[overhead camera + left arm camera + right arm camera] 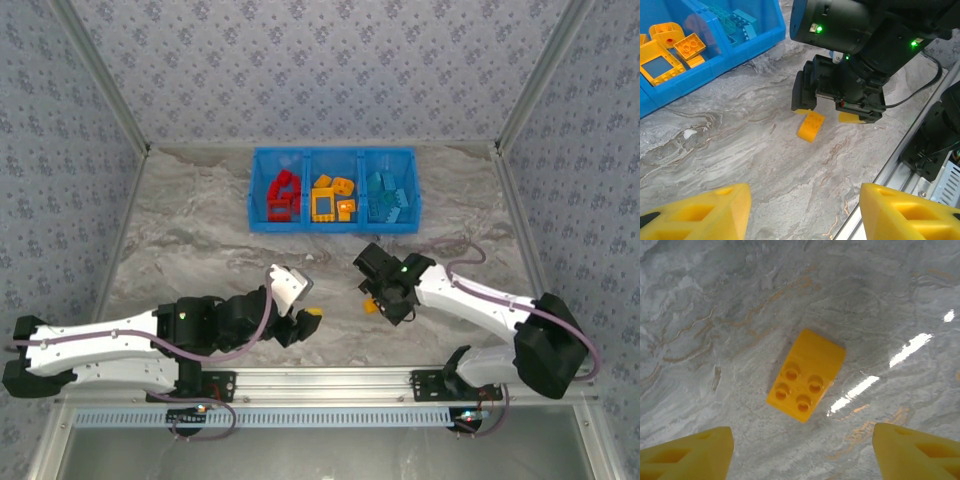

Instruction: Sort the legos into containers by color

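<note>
The marbled grey worktop [200,230] carries a bright blue bin [332,153] at its far side, split into three compartments set side by side. From the top view, the left compartment holds red bricks [283,197], the middle one yellow bricks [332,197] and the right one teal bricks [387,197].

The left arm [110,350] is held high along the near edge. Its left claw [805,210] is partly open with nothing between the yellow fingers [700,212], and it faces across the worktop toward the other arm.

The right arm [480,305] reaches in toward the middle of the worktop. Its right claw [800,455] points down, spread open and holding nothing.

Just below that claw a single yellow sloped brick [806,375] lies on the worktop, well apart from the bin. Its four studs face up and its smooth slanted end points away from the wrist camera. It sits in line with the gap between the right claw's fingers [687,455], touching neither.
</note>
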`<act>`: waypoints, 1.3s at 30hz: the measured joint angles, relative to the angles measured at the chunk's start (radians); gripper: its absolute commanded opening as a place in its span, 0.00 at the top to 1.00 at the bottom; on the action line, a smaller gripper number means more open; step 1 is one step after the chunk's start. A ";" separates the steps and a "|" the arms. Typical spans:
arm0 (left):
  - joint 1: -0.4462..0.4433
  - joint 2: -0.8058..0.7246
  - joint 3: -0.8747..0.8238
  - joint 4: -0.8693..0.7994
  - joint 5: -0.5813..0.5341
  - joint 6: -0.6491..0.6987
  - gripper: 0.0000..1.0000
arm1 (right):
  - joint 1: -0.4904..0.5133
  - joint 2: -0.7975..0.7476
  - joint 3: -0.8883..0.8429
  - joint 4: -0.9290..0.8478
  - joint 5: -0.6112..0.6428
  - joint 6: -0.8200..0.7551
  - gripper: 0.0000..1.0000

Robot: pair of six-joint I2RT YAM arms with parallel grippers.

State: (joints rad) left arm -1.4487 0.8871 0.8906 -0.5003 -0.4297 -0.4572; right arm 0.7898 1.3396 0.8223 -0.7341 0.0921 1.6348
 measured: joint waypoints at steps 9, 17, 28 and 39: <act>0.000 0.038 0.000 0.004 -0.005 -0.009 0.41 | -0.093 0.075 -0.059 0.118 -0.077 0.050 0.27; 0.000 0.055 0.000 0.013 -0.001 -0.021 0.41 | -0.116 0.143 -0.064 0.143 -0.134 0.050 0.42; -0.001 0.098 0.006 0.031 0.018 -0.027 0.41 | -0.138 0.178 -0.033 0.068 -0.172 0.026 0.76; 0.000 0.048 0.151 -0.150 -0.238 -0.161 0.38 | -0.015 0.136 0.325 -0.018 0.171 -0.288 0.77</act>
State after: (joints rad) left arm -1.4487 0.9348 1.0412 -0.6498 -0.6682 -0.6182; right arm 0.7746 1.4754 1.1473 -0.7525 0.2634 1.3464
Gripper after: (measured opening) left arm 0.612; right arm 0.330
